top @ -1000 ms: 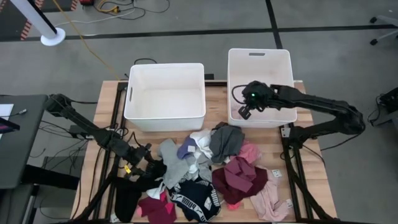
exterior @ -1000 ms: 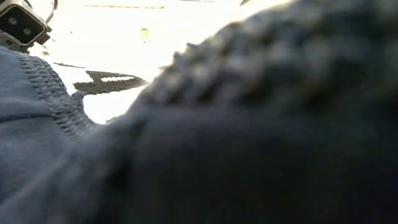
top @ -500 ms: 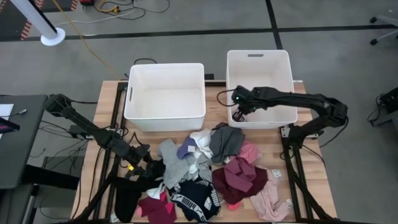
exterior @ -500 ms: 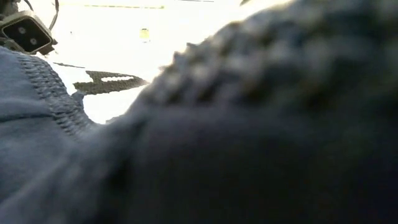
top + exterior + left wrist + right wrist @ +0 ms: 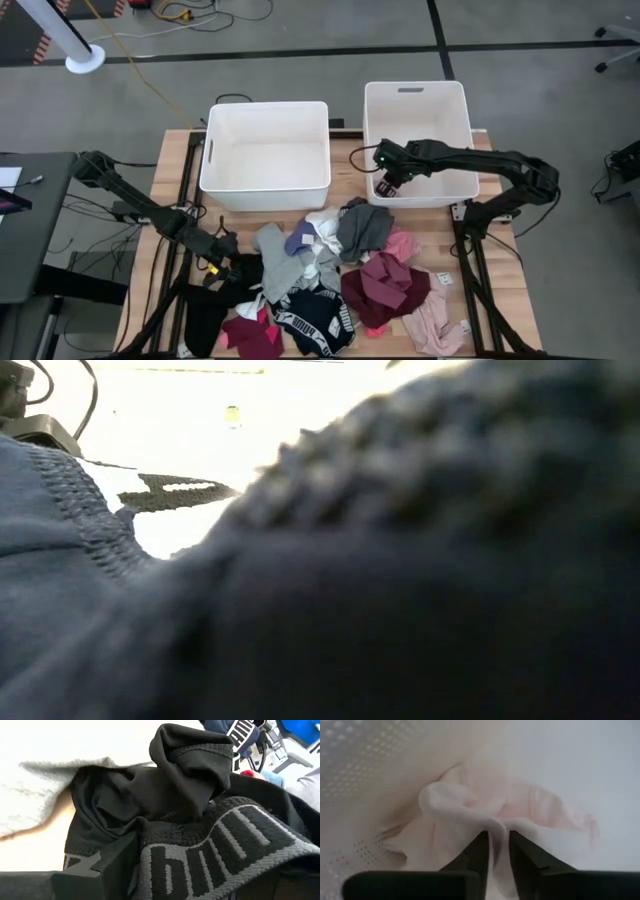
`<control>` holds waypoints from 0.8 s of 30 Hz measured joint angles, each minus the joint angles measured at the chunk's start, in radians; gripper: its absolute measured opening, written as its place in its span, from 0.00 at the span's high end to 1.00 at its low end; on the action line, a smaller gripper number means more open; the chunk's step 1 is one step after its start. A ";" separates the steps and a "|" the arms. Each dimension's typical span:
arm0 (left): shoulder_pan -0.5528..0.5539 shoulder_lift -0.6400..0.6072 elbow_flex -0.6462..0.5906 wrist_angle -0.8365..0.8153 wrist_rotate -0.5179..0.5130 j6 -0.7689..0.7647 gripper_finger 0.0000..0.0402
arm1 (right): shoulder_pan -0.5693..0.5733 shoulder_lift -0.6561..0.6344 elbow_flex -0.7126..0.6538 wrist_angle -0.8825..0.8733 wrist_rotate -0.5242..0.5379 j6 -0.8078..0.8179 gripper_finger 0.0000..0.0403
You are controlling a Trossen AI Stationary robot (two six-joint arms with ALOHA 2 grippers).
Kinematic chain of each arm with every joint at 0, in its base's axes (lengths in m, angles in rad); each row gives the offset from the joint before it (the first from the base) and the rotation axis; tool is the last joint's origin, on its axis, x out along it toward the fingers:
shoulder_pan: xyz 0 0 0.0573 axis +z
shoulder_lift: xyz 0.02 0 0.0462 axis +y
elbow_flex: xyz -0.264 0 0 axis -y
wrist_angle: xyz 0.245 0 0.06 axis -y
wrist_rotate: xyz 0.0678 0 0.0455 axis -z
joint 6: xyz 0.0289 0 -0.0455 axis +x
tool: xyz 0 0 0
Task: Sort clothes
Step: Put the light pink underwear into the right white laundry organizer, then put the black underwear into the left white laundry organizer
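The clothes (image 5: 330, 280) lie heaped on the near half of the wooden table. My right gripper (image 5: 388, 186) reaches down into the right white bin (image 5: 415, 84), at its near left corner. A pale pink garment (image 5: 470, 805) lies bunched on the bin floor there. My right fingers stand slightly apart, with a ridge of that cloth between them. My left gripper (image 5: 238, 268) is open at the heap's left side, pushed into a black garment (image 5: 180, 775) with a lettered grey waistband (image 5: 215, 860). The left white bin (image 5: 265, 104) holds nothing that shows. My left gripper's open fingers come at the black garment slanting down from the table's left. One finger (image 5: 112, 867) lies against the black cloth. The waistband (image 5: 200, 865) drapes over the place of the other finger and hides it. The garment rests on the table. My right gripper straddles a raised fold (image 5: 498, 827) of the pink garment from above, pointing steeply down. I cannot tell whether the fingers touch the fold. The garment lies slack on the bin floor.
Dark blue cloth (image 5: 350, 580) right at the lens fills the low view. In the heap are a maroon garment (image 5: 385, 285), a grey one (image 5: 362, 228), a navy one with white lettering (image 5: 320, 325) and a pink one (image 5: 435, 325) near the right corner.
My right gripper has sunk into the right bin, toward its near left corner, and its fingers have begun to open. My left gripper has tipped downward and rolled a little in place at the heap's left side.
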 joint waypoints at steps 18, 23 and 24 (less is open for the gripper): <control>0.000 0.000 0.002 0.282 -0.041 0.252 0.99 | 0.098 -0.349 0.001 0.022 0.000 0.033 0.44; 0.000 0.000 0.084 0.295 -0.077 0.360 0.99 | 0.210 -0.438 0.001 0.145 0.000 0.029 0.44; 0.001 0.001 0.104 0.295 -0.084 0.386 0.99 | 0.236 -0.451 0.001 0.181 0.000 0.021 0.44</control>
